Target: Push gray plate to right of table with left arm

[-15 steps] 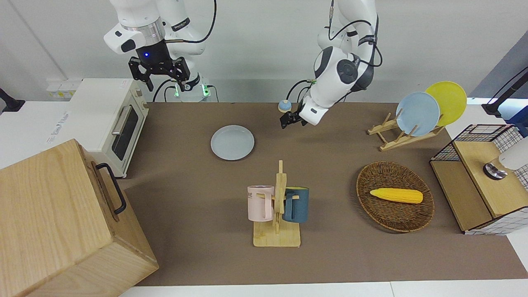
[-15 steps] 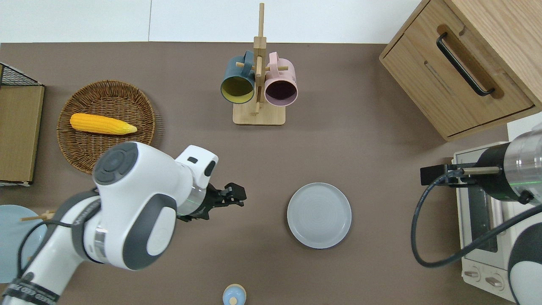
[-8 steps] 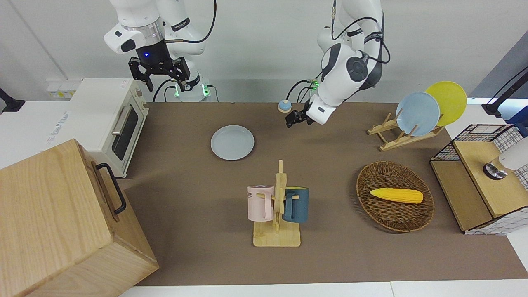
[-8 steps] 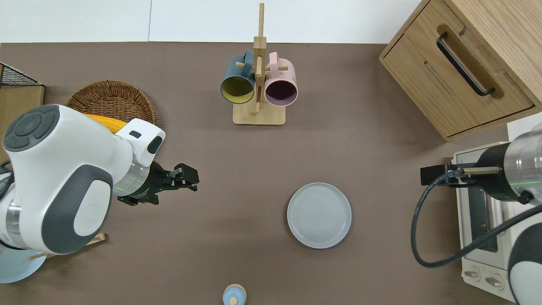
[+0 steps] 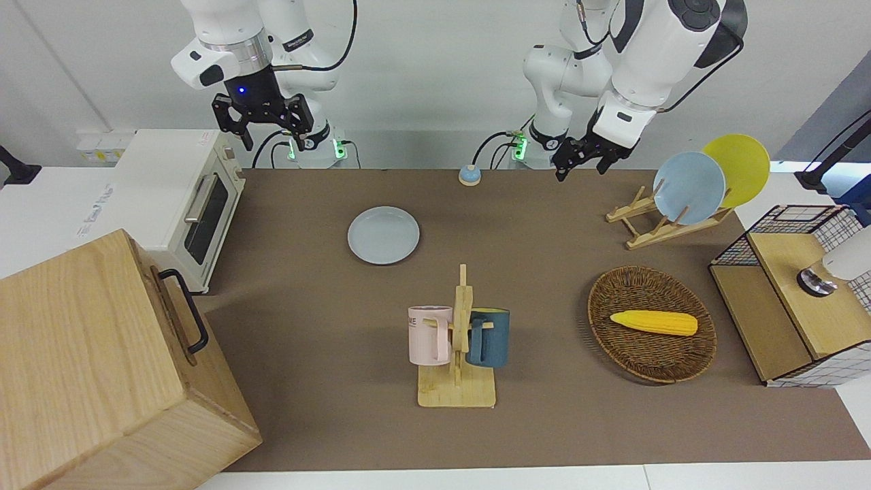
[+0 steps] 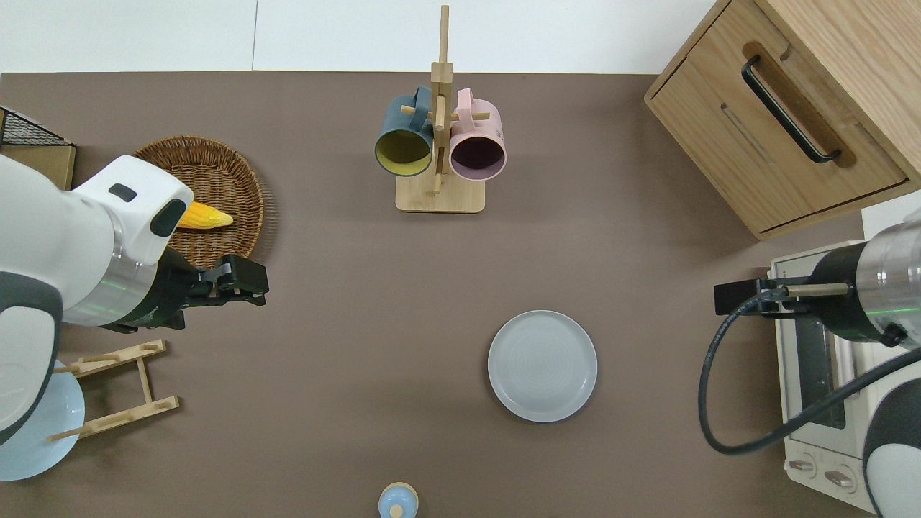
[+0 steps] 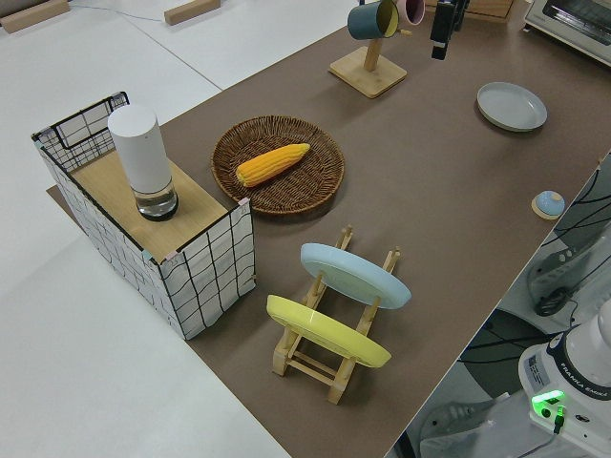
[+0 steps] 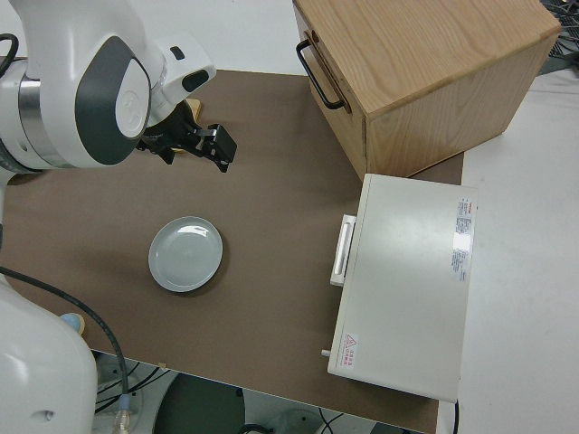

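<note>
The gray plate [image 5: 383, 235] lies flat on the brown table [image 5: 306, 306], toward the right arm's end and between the toaster oven and the mug tree. It also shows in the overhead view [image 6: 542, 365] and the right side view [image 8: 185, 253]. My left gripper [image 5: 580, 163] is up in the air and well apart from the plate. In the overhead view it [image 6: 252, 279] is over bare table by the wicker basket's rim. Nothing is in it. My right arm is parked, its gripper [image 5: 264, 133] open and empty.
A mug tree [image 5: 457, 340] with a pink and a blue mug stands farther from the robots than the plate. A basket [image 5: 652, 367] with corn, a plate rack [image 5: 687, 187] and a wire crate [image 5: 796, 292] are toward the left arm's end. A toaster oven [image 5: 184, 197] and a wooden cabinet [image 5: 102, 367] are at the right arm's end.
My left arm has risen and swung away from the plate toward its own end of the table. The gray plate has not moved. The right arm has not moved.
</note>
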You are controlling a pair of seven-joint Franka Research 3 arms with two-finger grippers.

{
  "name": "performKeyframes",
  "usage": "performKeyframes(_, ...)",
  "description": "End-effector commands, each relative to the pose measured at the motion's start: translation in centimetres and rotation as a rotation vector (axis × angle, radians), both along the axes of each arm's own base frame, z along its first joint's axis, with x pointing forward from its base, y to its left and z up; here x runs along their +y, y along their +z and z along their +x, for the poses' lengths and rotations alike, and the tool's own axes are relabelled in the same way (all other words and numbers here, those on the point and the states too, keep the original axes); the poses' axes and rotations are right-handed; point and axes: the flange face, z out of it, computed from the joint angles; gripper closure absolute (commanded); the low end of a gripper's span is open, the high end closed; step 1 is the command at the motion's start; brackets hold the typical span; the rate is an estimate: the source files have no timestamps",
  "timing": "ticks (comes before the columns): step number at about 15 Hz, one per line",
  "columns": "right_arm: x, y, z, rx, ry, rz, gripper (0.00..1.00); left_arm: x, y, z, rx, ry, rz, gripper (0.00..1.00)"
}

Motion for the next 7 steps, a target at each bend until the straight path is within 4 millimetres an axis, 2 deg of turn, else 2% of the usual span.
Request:
performKeyframes(1, 0.0, 0.0, -0.8, 0.003, -0.021, 0.009, 0.005, 1.9, 0.7, 0.5, -0.022, -0.151, 0.020, 0.01)
performKeyframes(4, 0.0, 0.0, -0.8, 0.003, -0.021, 0.009, 0.005, 4.6, 1.3, 1.0, -0.043, -0.201, 0.017, 0.01)
performKeyframes(7, 0.0, 0.0, -0.8, 0.003, -0.021, 0.009, 0.005, 6.0, 1.6, 1.2, -0.049, -0.180, 0.019, 0.01)
